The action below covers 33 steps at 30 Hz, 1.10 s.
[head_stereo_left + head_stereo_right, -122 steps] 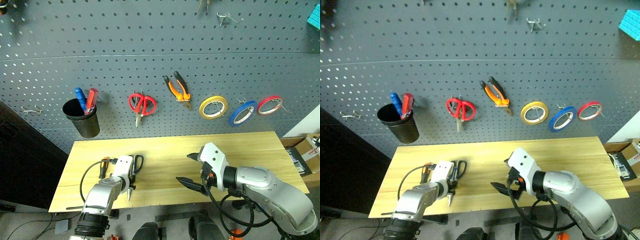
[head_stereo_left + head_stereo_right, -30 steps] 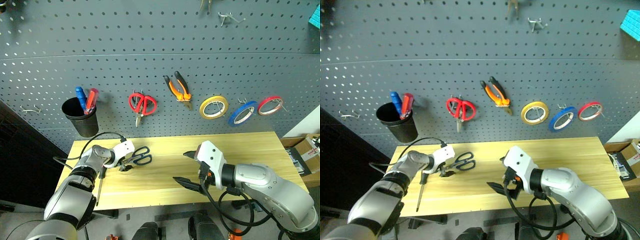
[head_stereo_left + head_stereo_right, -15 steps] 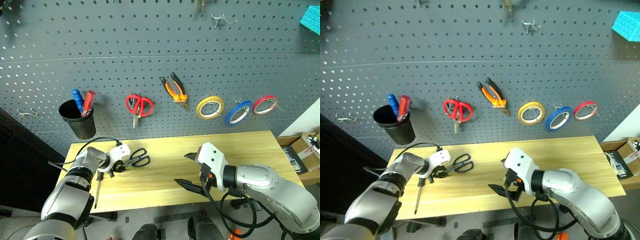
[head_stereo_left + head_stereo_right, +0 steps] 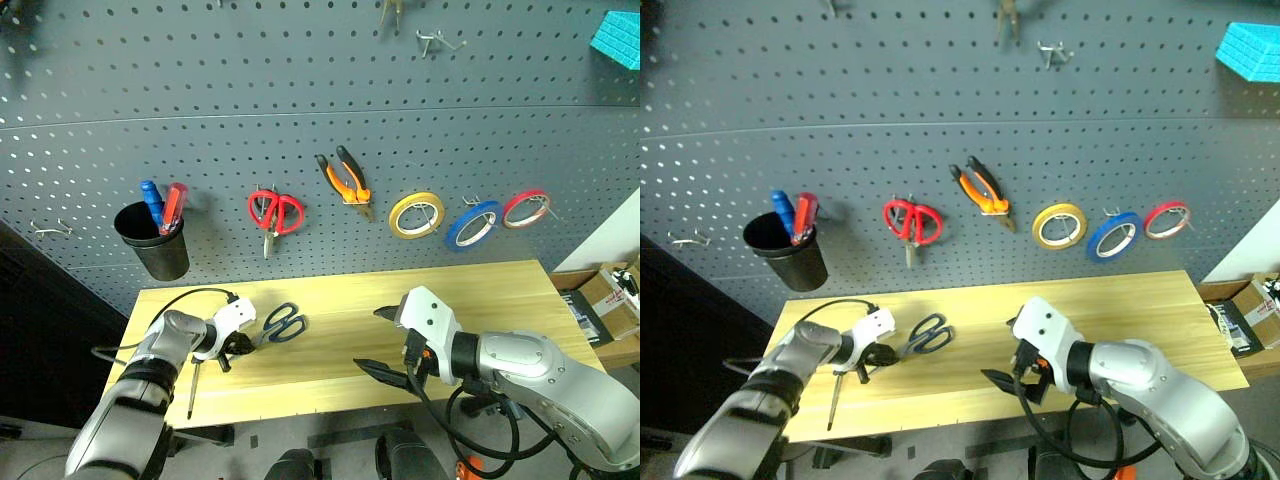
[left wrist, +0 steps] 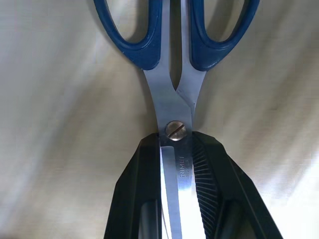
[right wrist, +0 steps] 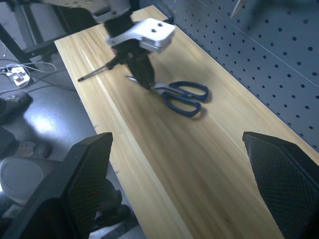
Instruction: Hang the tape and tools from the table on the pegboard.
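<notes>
The dark-blue-handled scissors (image 5: 172, 107) lie on the left part of the wooden table (image 4: 480, 300). My left gripper (image 4: 238, 345) is shut on their steel blades just behind the pivot screw, handles pointing away from it. The slim screwdriver (image 4: 194, 388) lies on the table just left of that gripper. My right gripper (image 4: 382, 343) hovers open over the table's middle, holding nothing. On the pegboard (image 4: 300, 90) hang the blue tape (image 4: 472, 224) and orange-and-black pliers (image 4: 345, 180).
Also on the pegboard are a black cup (image 4: 155, 245) with two screwdrivers, red-handled scissors (image 4: 272, 212), a yellow roll (image 4: 415, 213) and a red roll (image 4: 525, 208). Bare hooks (image 4: 50, 228) sit at far left. A cardboard box (image 4: 610, 300) stands beyond the table's right end.
My left gripper has shut on the scissors' blades and drawn back a little toward the table's left front. The right arm has kept still. The camera has shifted slightly.
</notes>
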### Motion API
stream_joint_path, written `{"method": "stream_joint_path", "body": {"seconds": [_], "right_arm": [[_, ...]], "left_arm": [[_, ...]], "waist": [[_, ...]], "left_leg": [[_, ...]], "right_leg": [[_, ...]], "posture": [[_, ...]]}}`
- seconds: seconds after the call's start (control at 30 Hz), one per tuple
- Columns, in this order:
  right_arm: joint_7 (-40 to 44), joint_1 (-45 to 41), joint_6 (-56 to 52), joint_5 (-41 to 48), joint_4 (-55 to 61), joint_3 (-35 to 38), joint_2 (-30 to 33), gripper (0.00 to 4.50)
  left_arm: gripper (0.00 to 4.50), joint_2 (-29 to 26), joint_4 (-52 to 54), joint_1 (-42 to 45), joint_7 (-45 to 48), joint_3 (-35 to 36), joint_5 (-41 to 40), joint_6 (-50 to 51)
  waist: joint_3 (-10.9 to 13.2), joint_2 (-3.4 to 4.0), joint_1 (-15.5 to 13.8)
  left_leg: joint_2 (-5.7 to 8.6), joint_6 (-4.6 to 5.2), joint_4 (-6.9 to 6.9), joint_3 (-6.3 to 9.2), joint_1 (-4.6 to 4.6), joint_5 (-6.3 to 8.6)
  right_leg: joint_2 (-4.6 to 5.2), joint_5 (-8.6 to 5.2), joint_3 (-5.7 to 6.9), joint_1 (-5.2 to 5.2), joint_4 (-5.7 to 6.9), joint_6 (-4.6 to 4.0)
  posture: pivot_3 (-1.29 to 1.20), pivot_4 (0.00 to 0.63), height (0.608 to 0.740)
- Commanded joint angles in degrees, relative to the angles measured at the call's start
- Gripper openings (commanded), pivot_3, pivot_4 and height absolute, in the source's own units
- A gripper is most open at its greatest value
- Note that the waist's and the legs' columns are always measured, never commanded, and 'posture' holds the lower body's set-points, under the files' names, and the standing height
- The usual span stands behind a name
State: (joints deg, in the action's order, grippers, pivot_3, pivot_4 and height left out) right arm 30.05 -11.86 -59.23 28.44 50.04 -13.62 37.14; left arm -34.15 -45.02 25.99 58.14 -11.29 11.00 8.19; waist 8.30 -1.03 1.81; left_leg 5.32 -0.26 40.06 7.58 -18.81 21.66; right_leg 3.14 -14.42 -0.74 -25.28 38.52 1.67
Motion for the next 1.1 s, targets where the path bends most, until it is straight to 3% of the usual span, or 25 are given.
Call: {"method": "stream_joint_path", "body": {"seconds": [0.03,0.13,0.33,0.63,0.87,1.1], "right_arm": [[0.6,-0.4,1.7,0.7,2.4,1.1,0.4,4.50],[0.5,-0.4,2.4,0.6,2.4,1.0,0.1,4.50],[1.0,-0.2,3.4,0.4,2.2,0.5,0.4,4.50],[2.1,-0.8,5.0,-0.5,1.3,-0.3,1.3,4.50],[0.4,-1.2,10.9,-1.4,1.1,1.2,-2.5,4.50],[0.3,-2.0,17.1,-3.6,0.2,2.6,-4.2,4.50]], "left_arm": [[0.55,-0.9,14.0,-9.6,-3.6,2.9,-2.4,3.4],[0.55,-0.6,27.0,-20.3,-8.5,6.5,-4.1,4.0],[0.55,2.5,39.1,-30.3,-18.8,11.9,-6.3,6.5],[0.55,8.2,42.1,-28.2,-27.4,15.9,-9.6,12.0],[0.55,7.0,44.3,-34.1,-27.9,19.1,-11.5,-14.4],[0.55,6.3,50.6,-40.7,-30.9,23.9,-12.2,-22.3]], "waist": [[0.0,0.00,0.0],[0.0,0.01,0.0],[0.0,-0.02,-1.6],[0.1,-0.07,-2.1],[0.1,-0.08,-1.7],[0.1,-0.09,-2.3]], "left_leg": [[-0.01,0.00,0.00,0.00,-0.01,0.00],[-0.02,0.01,-0.02,-0.02,0.00,0.01],[-0.04,0.01,-0.02,0.02,0.00,0.00],[-0.04,0.01,-0.02,0.07,-0.02,0.01],[-0.09,0.01,-0.22,0.12,-0.05,0.02],[-0.08,0.02,-0.18,0.15,-0.04,0.02]], "right_leg": [[0.00,0.00,0.00,0.00,-0.01,0.00],[-0.01,0.00,-0.04,-0.01,-0.02,0.00],[-0.01,0.00,0.05,0.08,-0.09,0.00],[-0.01,0.00,0.16,0.13,-0.24,0.00],[-0.02,0.01,0.23,0.11,-0.54,-0.01],[-0.01,0.00,0.28,0.21,-0.56,0.00]], "posture": [[-0.04,0.161,0.740],[-0.04,0.161,0.740],[-0.02,0.160,0.740],[-0.01,0.158,0.740],[-0.02,0.159,0.740],[0.01,0.156,0.740]]}}
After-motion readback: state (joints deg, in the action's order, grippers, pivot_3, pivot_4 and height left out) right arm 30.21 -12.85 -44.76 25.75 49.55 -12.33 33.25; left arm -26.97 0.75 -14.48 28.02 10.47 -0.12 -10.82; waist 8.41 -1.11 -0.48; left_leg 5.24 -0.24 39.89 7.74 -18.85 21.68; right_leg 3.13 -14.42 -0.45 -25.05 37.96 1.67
